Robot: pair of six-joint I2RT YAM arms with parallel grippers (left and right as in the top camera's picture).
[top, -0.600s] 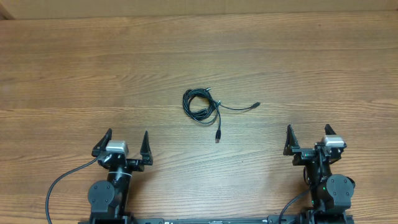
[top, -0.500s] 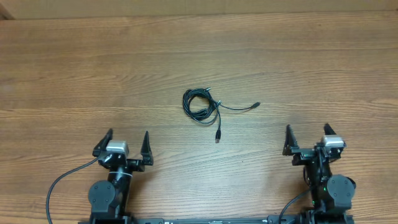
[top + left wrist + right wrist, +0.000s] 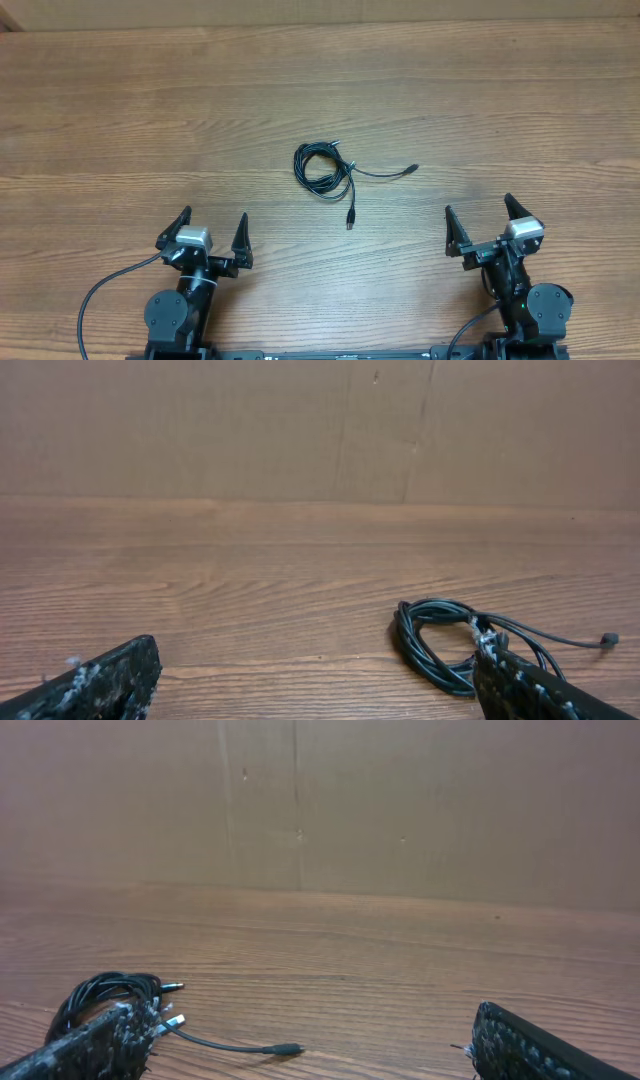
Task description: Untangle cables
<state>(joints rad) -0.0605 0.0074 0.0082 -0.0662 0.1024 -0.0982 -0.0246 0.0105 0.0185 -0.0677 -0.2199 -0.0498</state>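
- How many cords make up the cables [image 3: 325, 168] cannot be told; the strands overlap in one small coil and are too thin to separate by eye.
- In the left wrist view the right finger [image 3: 530, 685] covers the near edge of the coil [image 3: 440, 645], and both fingers are cut off by the bottom of the frame.
- In the right wrist view the left finger [image 3: 90, 1045] hides the lower part of the coil [image 3: 105, 992]. Two small plug ends poke out beside it, one of them silver-tipped [image 3: 172, 1019].
- The coil lies near the middle of the table [image 3: 150, 100], at about 2 o'clock from the left gripper [image 3: 214, 222] and 10 o'clock from the right gripper [image 3: 478, 206], well apart from both.
- From the coil one loose tail runs toward 3 o'clock to a small plug [image 3: 413, 169]. Another drops toward 5 o'clock to a second plug [image 3: 349, 222].
- Both grippers rest with jaws spread wide and nothing between them.
- The cords are thin, black and limp, wound in a rough oval.
- The table is brown wood grain with long streaks running side to side.
- The finger pads are black and rough, flecked with white.
- A plain cardboard wall [image 3: 200, 420] with a vertical seam stands behind the table.
- A thicker black arm cable [image 3: 100, 295] curves out to the left from the left gripper's wrist.
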